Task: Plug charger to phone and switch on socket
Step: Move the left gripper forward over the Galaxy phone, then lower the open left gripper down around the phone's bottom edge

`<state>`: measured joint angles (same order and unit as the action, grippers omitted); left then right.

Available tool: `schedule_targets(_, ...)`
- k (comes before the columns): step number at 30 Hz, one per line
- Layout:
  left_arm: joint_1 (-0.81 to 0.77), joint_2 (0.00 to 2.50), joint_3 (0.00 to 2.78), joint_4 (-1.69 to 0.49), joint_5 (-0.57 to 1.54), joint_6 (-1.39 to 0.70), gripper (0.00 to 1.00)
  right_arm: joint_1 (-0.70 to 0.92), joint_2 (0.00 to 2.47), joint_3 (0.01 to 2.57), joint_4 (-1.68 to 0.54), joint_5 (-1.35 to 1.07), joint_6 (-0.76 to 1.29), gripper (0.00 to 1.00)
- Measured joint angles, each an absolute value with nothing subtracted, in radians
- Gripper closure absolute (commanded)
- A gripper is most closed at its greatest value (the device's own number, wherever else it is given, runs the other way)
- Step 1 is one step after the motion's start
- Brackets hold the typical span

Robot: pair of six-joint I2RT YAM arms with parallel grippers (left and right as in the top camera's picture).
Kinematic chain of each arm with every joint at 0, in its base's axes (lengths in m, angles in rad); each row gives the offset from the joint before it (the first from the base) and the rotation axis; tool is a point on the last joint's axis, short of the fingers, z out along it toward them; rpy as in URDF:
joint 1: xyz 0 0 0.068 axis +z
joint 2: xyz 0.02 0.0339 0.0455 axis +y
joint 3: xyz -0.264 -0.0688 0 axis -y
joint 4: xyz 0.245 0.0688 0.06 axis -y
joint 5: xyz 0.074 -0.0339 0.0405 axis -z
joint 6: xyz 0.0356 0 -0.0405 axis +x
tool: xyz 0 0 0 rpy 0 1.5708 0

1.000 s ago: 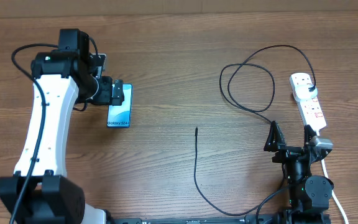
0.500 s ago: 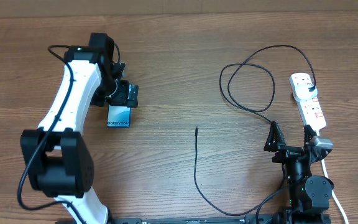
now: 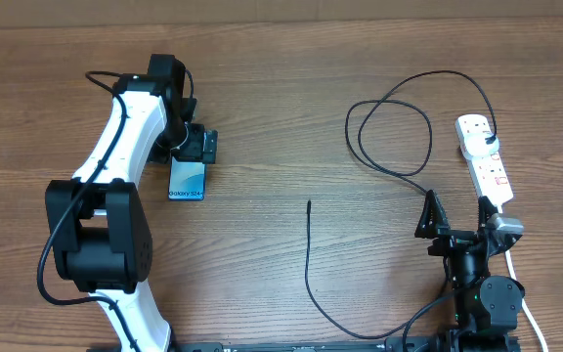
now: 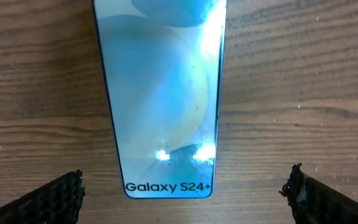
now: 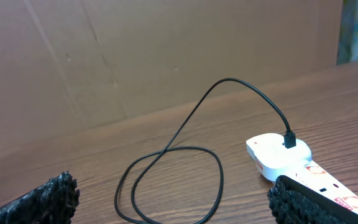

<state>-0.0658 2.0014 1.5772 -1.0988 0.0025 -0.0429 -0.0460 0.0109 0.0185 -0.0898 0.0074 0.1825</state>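
The phone (image 3: 188, 180) lies flat on the wooden table, screen lit and reading "Galaxy S24+". My left gripper (image 3: 197, 147) hovers open over its far end. In the left wrist view the phone (image 4: 163, 93) lies centred between the spread fingers of the left gripper (image 4: 185, 180), untouched. The charger (image 3: 308, 256) is a thin black cable. Its free tip (image 3: 309, 203) rests mid-table, and its other end is plugged into the socket (image 3: 487, 161), a white power strip at the right. My right gripper (image 3: 455, 217) stands open near the strip, empty. In the right wrist view its fingers (image 5: 171, 186) frame the cable loop (image 5: 185, 127) and the strip (image 5: 278, 155).
The cable makes a wide loop (image 3: 391, 137) left of the strip, then runs under my right arm and along the front edge. The strip's white cord (image 3: 533, 315) trails off at the front right. A cardboard wall (image 5: 104, 62) closes the back.
The left arm has swung its elbow to the right, and its gripper has shifted slightly right over the phone's far end. The right arm, cable and strip have not moved.
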Motion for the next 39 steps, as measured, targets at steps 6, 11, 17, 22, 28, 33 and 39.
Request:
schedule_targets(6,-0.066,2.017,1.577,-1.087,-0.017,-0.053,0.00,-0.046,0.011,0.019,-0.090,0.007,0.183,0.00)
schedule_targets(11,-0.066,2.028,1.577,-1.071,-0.020,-0.053,0.00,-0.046,0.011,0.019,-0.090,0.007,0.183,0.00)
schedule_targets(17,-0.066,2.028,1.577,-1.050,-0.020,-0.053,0.01,-0.046,0.011,0.019,-0.090,0.007,0.183,0.00)
schedule_targets(22,-0.066,2.028,1.577,-1.038,-0.021,-0.053,0.00,-0.046,0.011,0.019,-0.090,0.007,0.182,0.00)
schedule_targets(28,-0.064,2.028,1.577,-1.035,-0.039,-0.053,0.00,-0.046,0.011,0.019,-0.090,0.007,0.182,0.00)
schedule_targets(33,-0.057,2.028,1.577,-1.032,-0.043,-0.053,0.00,-0.046,0.011,0.019,-0.090,0.007,0.183,0.00)
schedule_targets(39,-0.054,2.028,1.555,-1.003,-0.043,-0.053,0.00,-0.046,0.011,0.019,-0.090,0.007,0.183,0.00)
